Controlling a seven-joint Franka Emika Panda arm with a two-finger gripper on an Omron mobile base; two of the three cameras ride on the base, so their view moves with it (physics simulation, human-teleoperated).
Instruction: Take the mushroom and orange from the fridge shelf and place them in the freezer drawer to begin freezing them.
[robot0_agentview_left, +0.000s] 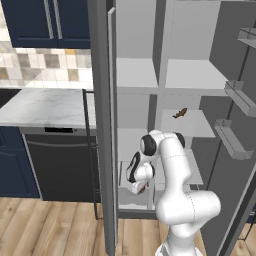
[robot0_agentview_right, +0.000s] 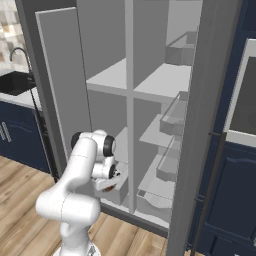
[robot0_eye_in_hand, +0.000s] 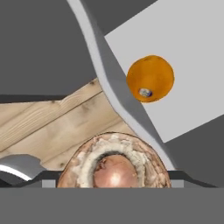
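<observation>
In the hand view the mushroom, brown cap with a pale ring on its underside, sits between the fingers of my gripper, which is shut on it. The orange lies on the light-grey floor of the freezer drawer, beyond the drawer's wall. From the base, my gripper hangs low, at the pulled-out freezer drawer in the narrower left column. The fridge shelf is higher up, in the wider column.
An elongated dark brown piece lies on the fridge shelf. The open fridge door stands close on the left, door bins on the right. A marble counter and a dishwasher are further left. Wood floor lies below.
</observation>
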